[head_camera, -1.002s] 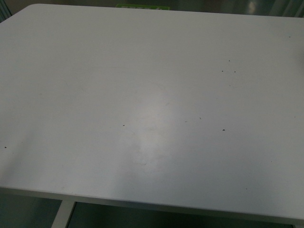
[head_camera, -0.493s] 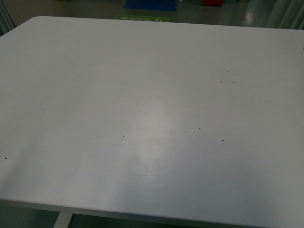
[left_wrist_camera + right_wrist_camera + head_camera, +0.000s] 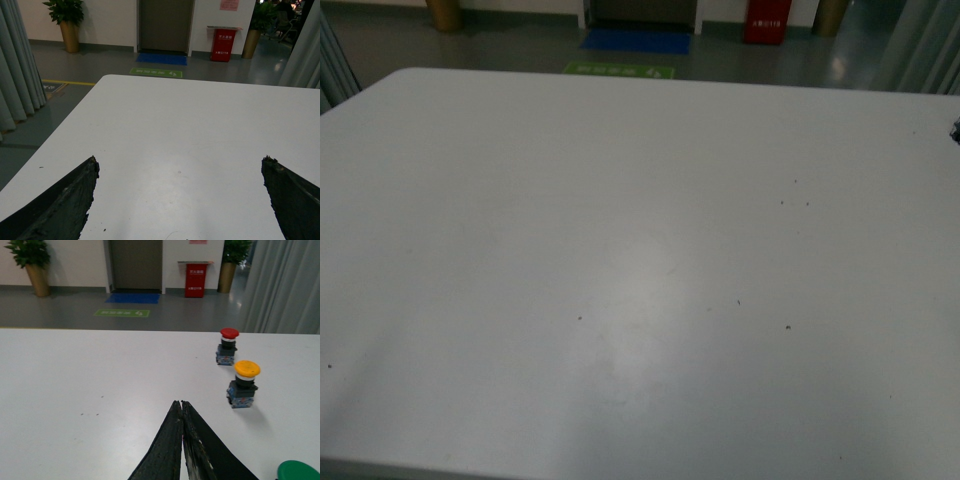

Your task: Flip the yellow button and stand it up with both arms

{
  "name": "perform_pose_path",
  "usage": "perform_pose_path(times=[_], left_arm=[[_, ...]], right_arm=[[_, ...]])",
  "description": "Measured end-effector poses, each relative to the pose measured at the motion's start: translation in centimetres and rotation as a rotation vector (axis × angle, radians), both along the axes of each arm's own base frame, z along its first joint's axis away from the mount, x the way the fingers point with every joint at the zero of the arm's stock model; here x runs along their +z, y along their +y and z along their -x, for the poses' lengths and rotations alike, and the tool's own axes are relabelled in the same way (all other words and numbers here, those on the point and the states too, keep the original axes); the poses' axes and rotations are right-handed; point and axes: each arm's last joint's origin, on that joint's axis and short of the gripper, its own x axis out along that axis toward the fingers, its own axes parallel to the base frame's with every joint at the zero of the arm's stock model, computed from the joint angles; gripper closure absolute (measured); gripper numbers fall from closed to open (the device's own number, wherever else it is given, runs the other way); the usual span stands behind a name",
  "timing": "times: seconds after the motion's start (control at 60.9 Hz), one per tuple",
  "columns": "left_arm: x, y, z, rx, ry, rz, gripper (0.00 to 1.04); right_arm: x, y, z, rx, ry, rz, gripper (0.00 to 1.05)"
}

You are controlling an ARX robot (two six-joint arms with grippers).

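Since the front view has tilted up from 1 second ago, grey floor beyond the white table (image 3: 620,250) now shows; the orange-capped yellow button (image 3: 243,384) stands upright on the table beside a red-capped button (image 3: 228,346); left gripper (image 3: 180,167) gapes empty, right gripper (image 3: 181,407) pinched closed, empty.

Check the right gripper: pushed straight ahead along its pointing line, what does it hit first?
Likely nothing: the shut right gripper points across bare white table. The yellow-capped push button stands off to one side, though depth is unclear.

White table (image 3: 75,370) — yellow button (image 3: 243,384) upright on its block, red button (image 3: 227,346) beyond, green cap (image 3: 299,472) nearest
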Motion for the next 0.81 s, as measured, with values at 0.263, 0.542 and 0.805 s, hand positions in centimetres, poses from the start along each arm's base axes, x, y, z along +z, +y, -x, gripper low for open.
perform_pose_path(times=[0.263,0.542,0.805], left_arm=[[0.0,0.0,0.0,0.000,0.000,0.000,0.07],[0.0,0.0,0.0,0.000,0.000,0.000,0.07],[0.0,0.0,0.0,0.000,0.000,0.000,0.07]], right_arm=[[-1.2,0.0,2.1,-0.002,0.007,0.000,1.01],[-1.0,0.0,3.9,-0.002,-0.002,0.000,1.01],[-0.6,0.1,5.1,-0.002,-0.014,0.000,1.01]])
